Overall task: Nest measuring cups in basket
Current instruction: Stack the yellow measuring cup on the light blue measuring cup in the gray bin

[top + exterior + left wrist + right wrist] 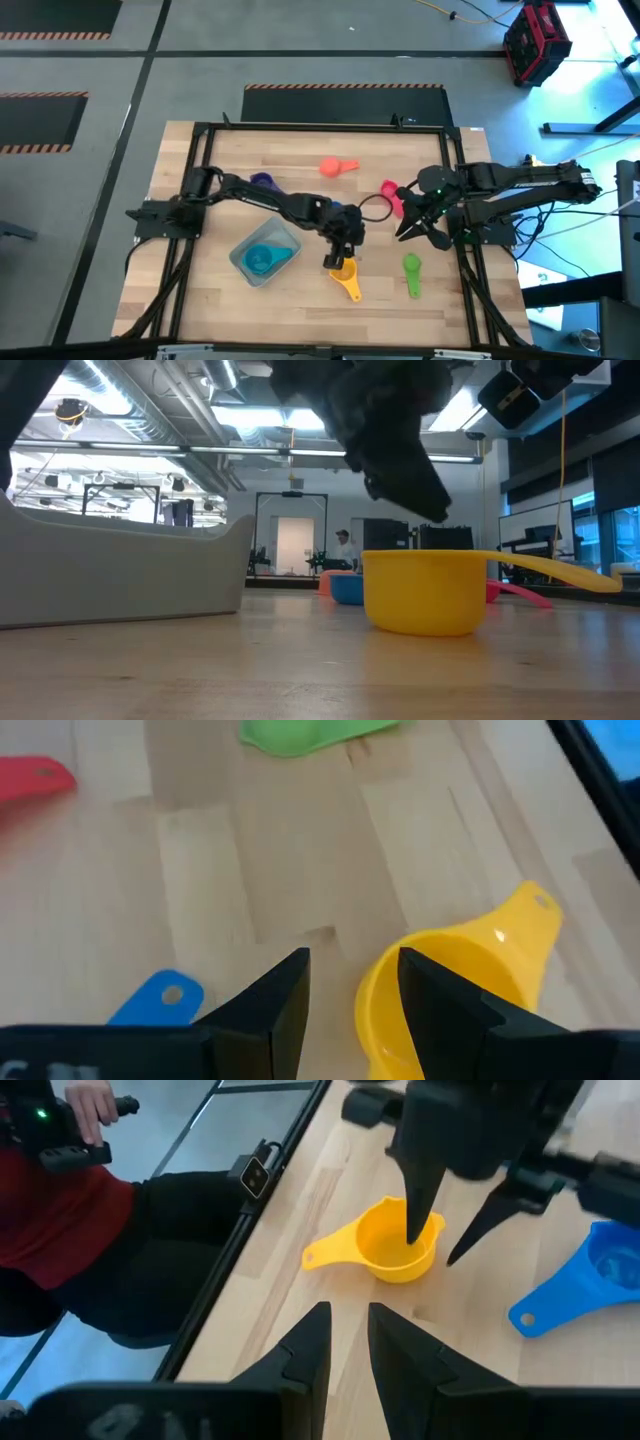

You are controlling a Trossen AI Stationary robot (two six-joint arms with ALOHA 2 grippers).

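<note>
My left claw (440, 1240) stood part open over the yellow cup (343, 271), one finger inside the bowl, one outside. I judged the rim should seat deep between the fingers before pinching, so the cup would not tip. The blue cup (590, 1270) lay just beside. My right claw (418, 226), narrow and empty, waited near the pink cup (392, 194). The basket (285, 238), holding the teal cup (262, 260), sat on the wooden table (200, 290). Beyond, a person (60, 1200) stood by the table edge.
</note>
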